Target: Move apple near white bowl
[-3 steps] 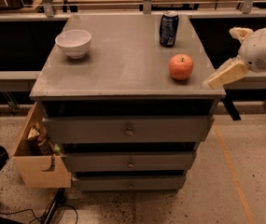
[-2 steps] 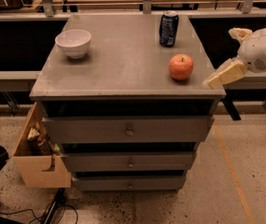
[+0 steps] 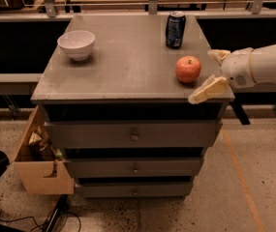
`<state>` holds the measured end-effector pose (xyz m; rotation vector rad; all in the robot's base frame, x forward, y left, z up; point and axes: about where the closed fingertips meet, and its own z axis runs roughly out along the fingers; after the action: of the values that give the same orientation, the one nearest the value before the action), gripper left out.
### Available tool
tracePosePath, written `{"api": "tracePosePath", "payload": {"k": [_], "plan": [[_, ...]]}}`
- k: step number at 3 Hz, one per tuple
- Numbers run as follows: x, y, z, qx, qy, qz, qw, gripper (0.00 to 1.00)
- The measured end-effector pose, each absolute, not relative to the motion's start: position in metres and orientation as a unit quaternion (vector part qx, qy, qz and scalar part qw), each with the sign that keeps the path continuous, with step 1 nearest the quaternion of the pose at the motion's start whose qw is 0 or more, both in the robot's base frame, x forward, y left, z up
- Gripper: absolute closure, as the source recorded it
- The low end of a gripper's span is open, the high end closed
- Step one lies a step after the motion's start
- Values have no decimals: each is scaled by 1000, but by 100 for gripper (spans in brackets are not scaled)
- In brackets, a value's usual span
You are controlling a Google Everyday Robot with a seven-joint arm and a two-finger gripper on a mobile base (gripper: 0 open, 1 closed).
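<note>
The red-orange apple (image 3: 188, 69) sits on the grey cabinet top (image 3: 128, 66) near its right front corner. The white bowl (image 3: 76, 44) stands at the top's far left, well apart from the apple. My gripper (image 3: 210, 74) reaches in from the right on a white arm and is just right of the apple at its height. It is open and empty. One cream finger (image 3: 207, 90) points over the cabinet's front right corner, the other finger (image 3: 218, 55) is behind it, and neither touches the apple.
A dark blue soda can (image 3: 175, 30) stands behind the apple at the back right. The cabinet has three drawers (image 3: 132, 135). A cardboard box (image 3: 40, 163) with clutter stands on the floor at its lower left. Shelving runs behind the cabinet.
My gripper has moved left and a little down, closer to the apple. The apple, bowl and can have not moved.
</note>
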<state>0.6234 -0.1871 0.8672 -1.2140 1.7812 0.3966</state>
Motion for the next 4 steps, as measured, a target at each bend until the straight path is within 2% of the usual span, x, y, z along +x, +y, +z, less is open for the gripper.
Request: {"api": "tracePosePath", "payload": {"k": [1,4], "plan": [[640,-170,851,-495,704,211,464,0],[682,-170,872,-486,670,236,508,0]]}}
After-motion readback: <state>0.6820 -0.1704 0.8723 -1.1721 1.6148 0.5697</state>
